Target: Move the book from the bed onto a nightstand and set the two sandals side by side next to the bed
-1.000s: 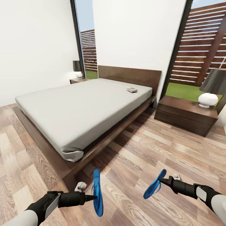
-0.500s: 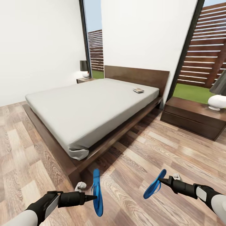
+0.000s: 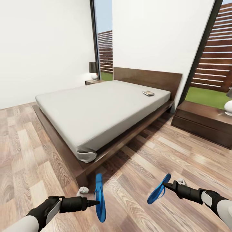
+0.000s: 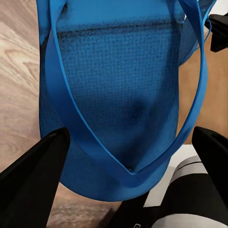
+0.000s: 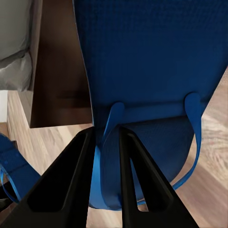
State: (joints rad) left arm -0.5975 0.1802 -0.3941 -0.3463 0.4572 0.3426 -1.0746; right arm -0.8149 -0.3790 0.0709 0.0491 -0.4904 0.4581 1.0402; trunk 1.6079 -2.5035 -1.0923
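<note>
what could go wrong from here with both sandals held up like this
1. The right pincer grips its sandal only at the edge near the strap, so it might slip out or swing before it is set down.
2. The left sandal hangs on edge from the left pincer; dropped like that, it may land tilted or flipped rather than flat.
3. The bed corner is close ahead, so lowering there may bump the frame.

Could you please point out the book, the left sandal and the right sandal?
book (image 3: 148,93), head view, middle of its cover, on the mattress.
left sandal (image 3: 100,198), head view, middle of its sole edge.
right sandal (image 3: 158,189), head view, middle of its sole.
</note>
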